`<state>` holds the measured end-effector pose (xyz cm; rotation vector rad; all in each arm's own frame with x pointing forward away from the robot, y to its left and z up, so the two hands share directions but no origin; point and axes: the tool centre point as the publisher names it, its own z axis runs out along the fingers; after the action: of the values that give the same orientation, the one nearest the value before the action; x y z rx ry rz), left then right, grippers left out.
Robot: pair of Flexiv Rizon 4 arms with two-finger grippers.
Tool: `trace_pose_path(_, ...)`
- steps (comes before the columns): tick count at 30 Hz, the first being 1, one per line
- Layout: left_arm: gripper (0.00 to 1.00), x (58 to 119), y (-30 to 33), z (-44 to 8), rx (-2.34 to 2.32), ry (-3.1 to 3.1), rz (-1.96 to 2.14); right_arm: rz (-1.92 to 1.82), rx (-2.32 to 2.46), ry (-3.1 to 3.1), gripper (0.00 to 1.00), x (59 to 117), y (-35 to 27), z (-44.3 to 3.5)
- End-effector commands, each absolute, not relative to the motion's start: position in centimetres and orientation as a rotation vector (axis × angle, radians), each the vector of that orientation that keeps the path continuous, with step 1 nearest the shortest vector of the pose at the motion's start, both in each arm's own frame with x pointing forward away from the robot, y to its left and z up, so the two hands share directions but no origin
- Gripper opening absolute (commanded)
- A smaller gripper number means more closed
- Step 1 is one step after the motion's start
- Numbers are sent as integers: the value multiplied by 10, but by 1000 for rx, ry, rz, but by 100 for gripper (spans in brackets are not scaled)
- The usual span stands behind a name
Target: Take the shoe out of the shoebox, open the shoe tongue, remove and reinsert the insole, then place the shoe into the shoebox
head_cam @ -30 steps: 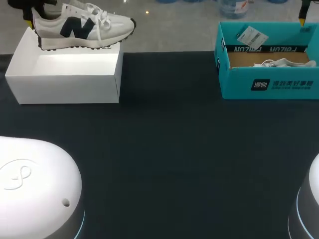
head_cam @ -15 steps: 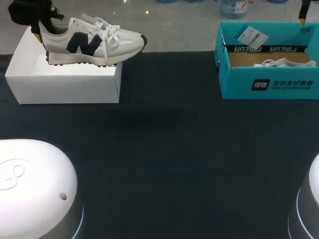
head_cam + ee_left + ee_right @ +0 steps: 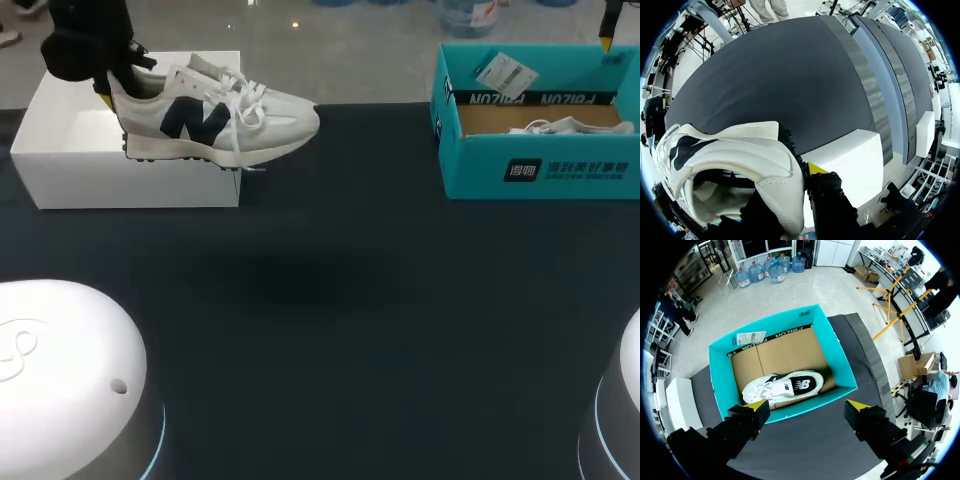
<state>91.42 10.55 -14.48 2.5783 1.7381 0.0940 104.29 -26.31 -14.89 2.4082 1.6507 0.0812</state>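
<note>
Shoe-removal step: left gripper (image 3: 104, 95) clamps heel of white mesh sneaker with navy logo (image 3: 215, 120), aloft over corner of white cardboard shoebox (image 3: 130, 185). Right gripper (image 3: 807, 415) hangs splayed above teal cardboard box (image 3: 720, 370). Next likely: set sneaker upright on dark tabletop (image 3: 330, 330).

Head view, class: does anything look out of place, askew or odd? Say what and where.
Only the white shoe: it hangs above the table, pinched at the heel by the left gripper, its toe jutting past the corner of the white box, one lace dangling. Nothing looks spilled or damaged.
</note>
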Motion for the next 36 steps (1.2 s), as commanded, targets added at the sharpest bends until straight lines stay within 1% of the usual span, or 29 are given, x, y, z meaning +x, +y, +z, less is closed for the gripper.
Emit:
trace_pose_path(1,0,900,95,-151,2584,1691,110,85,2408,1650,100,1042,-263,-149)
trace_pose_path(14,0,879,57,-159,2636,1629,50,85,2408,1650,100,1042,-263,-149)
trace_pose_path(25,0,867,23,-171,2658,1591,81,85,2408,1650,100,1042,-263,-149)
trace_pose_path(36,0,860,13,-176,2678,1562,59,85,2408,1650,100,1042,-263,-149)
